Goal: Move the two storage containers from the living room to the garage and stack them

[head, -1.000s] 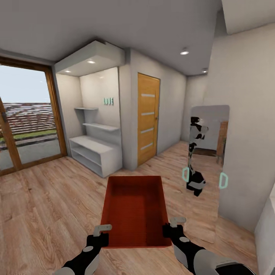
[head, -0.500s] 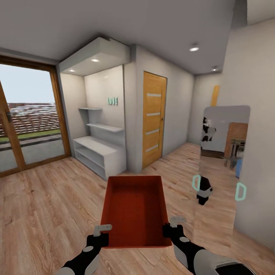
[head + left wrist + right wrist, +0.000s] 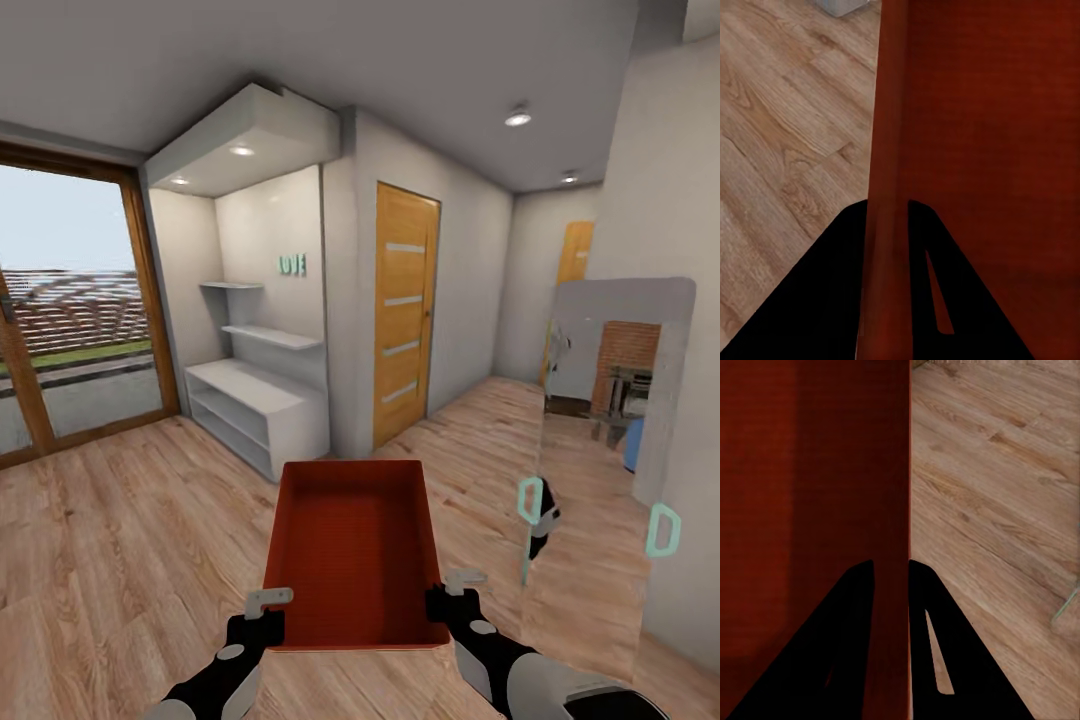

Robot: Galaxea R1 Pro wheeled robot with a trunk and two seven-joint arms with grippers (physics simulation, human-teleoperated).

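A red-orange open-top box (image 3: pixel 354 548), plain and straight-walled with a finely ribbed floor, was carried level above the light wood-plank floor (image 3: pixel 120 540). The left gripper (image 3: pixel 268 603) was clamped over the box's left wall at the near corner, one finger inside and one outside, as the left wrist view showed (image 3: pixel 886 217). The right gripper (image 3: pixel 456 585) pinched the right wall the same way (image 3: pixel 891 574). Beyond the box stood a white shelving unit (image 3: pixel 256 408) in an alcove, with a striped wooden door (image 3: pixel 403 310) just beside it. A tall mirror (image 3: pixel 600 470) leaned to the right of the box, and a glass door (image 3: pixel 70 340) lay far left.
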